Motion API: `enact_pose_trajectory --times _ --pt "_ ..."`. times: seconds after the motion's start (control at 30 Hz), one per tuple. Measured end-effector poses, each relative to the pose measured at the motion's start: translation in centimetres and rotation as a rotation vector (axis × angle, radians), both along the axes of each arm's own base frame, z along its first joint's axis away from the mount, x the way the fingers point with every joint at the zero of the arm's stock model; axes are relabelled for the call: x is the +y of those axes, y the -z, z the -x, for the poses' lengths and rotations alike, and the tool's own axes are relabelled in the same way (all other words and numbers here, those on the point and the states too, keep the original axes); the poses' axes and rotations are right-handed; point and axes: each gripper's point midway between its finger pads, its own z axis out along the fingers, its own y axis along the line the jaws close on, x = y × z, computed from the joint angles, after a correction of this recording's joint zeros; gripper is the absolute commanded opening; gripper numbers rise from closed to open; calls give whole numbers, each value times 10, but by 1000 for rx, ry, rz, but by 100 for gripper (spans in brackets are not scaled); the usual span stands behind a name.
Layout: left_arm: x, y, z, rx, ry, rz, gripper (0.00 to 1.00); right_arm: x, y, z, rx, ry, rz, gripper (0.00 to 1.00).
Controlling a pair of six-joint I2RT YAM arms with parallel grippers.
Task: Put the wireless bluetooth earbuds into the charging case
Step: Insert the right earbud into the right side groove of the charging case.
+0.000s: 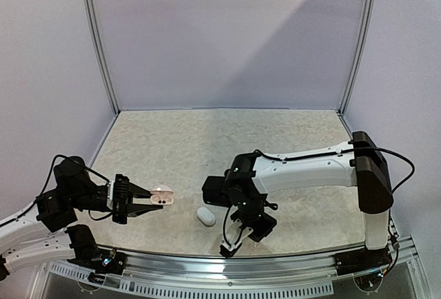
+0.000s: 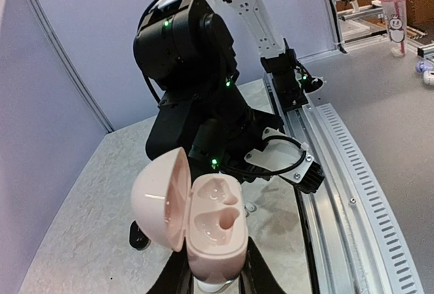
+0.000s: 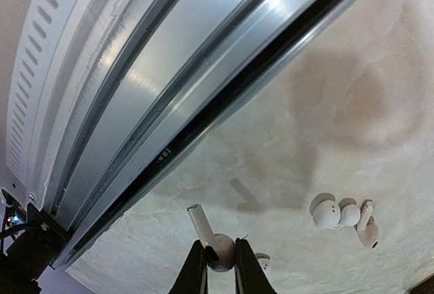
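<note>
Lavender walls box in my beige marbled table (image 1: 275, 140), and the curved metal rail (image 1: 207, 263) along its near edge is my reference. My right arm (image 1: 310, 168), white and black, folds down to just inside the rail's middle. My left arm (image 1: 65, 199) reaches in from the rail's left end.

The left pincer (image 1: 150, 199) is clamped on the base of the charging case (image 2: 213, 229). It is a pale pink pebble, with its lid hinged wide to one side and two moulded wells showing, and it is held inward of the rail's left stretch.

A closed white oval case (image 1: 205, 215) lies a little inward of the rail's middle.

The right pincer (image 3: 220, 252) is closed on a white earbud (image 3: 202, 223), glossy, its short stem pointing towards the rail close by. I cannot tell whether it touches the table.

Two more white earbuds (image 3: 339, 214) lie touching each other, slightly farther from the rail.
</note>
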Motion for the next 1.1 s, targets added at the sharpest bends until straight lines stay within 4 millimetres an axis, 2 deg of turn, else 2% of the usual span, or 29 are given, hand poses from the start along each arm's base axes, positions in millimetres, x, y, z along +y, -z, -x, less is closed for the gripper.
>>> enact_pose_trajectory --times 0.33,0.53,0.6,1.1 --pt "0 0 0 0 -2 0 0 -9 22 -7 -20 -93 82 7" --pt "0 0 0 0 -2 0 0 -11 32 -12 -40 -110 108 16" --pt "0 0 0 0 -2 0 0 -10 33 -14 -52 -112 106 22" --pt "0 0 -1 0 -3 0 0 -8 34 -34 -166 -105 111 45"
